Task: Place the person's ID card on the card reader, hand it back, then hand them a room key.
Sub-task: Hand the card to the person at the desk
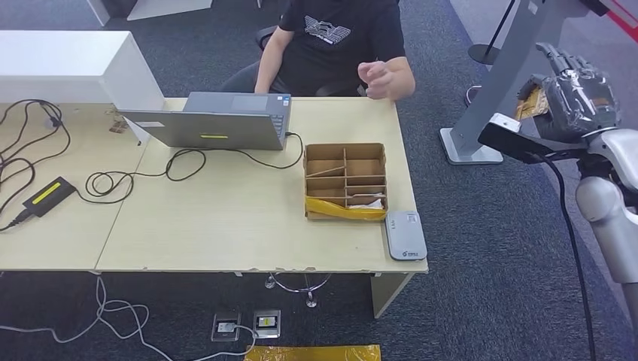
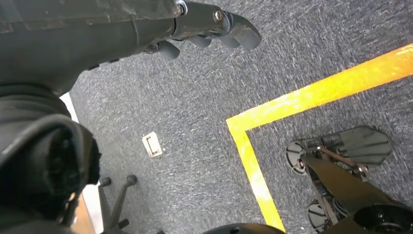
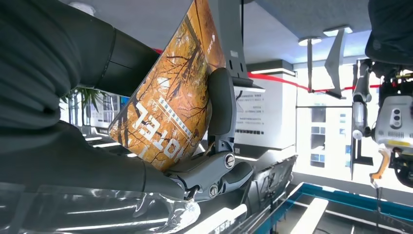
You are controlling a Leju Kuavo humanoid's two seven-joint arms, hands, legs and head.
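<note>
One raised right hand (image 1: 575, 94) gripping room key (image 3: 170, 107)

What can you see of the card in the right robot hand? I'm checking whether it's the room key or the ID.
The card is a thin, stiff-looking rectangle printed with orange-gold autumn branches and white lettering that reads HOTEL, plus smaller text too fine to read. That suggests the room key, though I can't be sure. The right robot hand grips it, a dark finger lying across its printed face. In the head view a corner of it pokes out beside the raised hand, well to the right of the desk.
</note>
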